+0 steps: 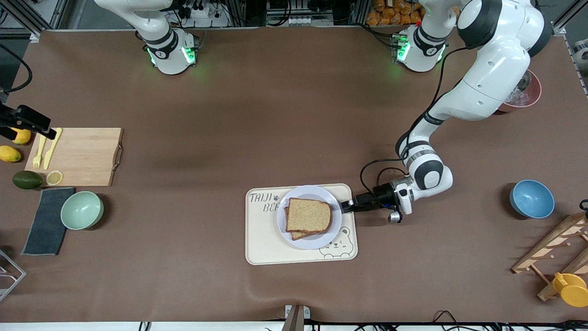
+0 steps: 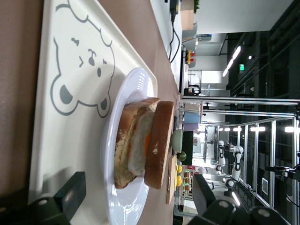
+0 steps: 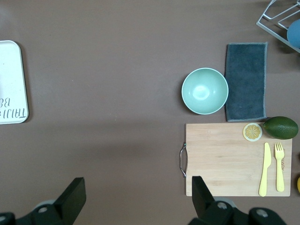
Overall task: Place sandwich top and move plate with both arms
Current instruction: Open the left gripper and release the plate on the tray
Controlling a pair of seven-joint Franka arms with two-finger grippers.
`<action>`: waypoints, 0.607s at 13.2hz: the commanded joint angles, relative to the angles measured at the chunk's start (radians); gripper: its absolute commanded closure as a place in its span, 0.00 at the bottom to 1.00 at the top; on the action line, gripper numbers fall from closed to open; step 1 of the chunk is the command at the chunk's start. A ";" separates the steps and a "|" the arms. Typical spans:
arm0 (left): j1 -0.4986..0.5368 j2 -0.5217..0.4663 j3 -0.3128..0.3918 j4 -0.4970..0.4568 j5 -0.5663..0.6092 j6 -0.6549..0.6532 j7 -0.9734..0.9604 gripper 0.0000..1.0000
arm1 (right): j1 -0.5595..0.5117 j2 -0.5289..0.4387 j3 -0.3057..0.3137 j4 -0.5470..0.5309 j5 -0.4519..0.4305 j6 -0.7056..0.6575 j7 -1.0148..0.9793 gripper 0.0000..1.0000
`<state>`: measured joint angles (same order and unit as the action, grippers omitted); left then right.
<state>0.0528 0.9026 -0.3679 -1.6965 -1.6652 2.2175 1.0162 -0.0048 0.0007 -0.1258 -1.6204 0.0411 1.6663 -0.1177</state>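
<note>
The sandwich top point(image 1: 308, 214) point(image 2: 158, 140) lies on an egg-topped bread slice point(image 2: 136, 145) on the plate point(image 1: 321, 240) point(image 2: 124, 206). The plate sits on a cream bear-print tray point(image 1: 262, 243) point(image 2: 61, 140). My left gripper point(image 1: 345, 205) point(image 2: 138, 180) is open and level with the table at the plate's rim toward the left arm's end, and the rim reaches in between its fingers. My right gripper point(image 3: 137, 183) is at the left edge of the front view. It hangs open and empty over bare table between the tray point(image 3: 11, 79) and the cutting board point(image 3: 225, 159).
Toward the right arm's end lie a cutting board point(image 1: 82, 156) with yellow cutlery, a green bowl point(image 1: 81, 210), a dark cloth point(image 1: 46, 220), an avocado and lemons. Toward the left arm's end stand a blue bowl point(image 1: 531, 198), a wooden rack point(image 1: 556, 248) and a yellow cup point(image 1: 569, 288).
</note>
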 commanded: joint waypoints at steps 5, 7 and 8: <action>-0.004 -0.132 0.017 0.004 0.277 0.016 -0.468 0.00 | -0.018 0.004 0.015 -0.001 0.014 -0.002 0.009 0.00; -0.005 -0.163 0.018 0.029 0.416 0.016 -0.647 0.00 | -0.018 0.004 0.014 -0.001 0.014 -0.003 0.009 0.00; -0.004 -0.183 0.017 0.044 0.500 0.016 -0.738 0.00 | -0.018 0.004 0.015 0.000 0.014 -0.003 0.009 0.00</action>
<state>0.0548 0.7667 -0.3582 -1.6579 -1.2763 2.2225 0.4204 -0.0048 0.0070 -0.1256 -1.6204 0.0411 1.6663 -0.1177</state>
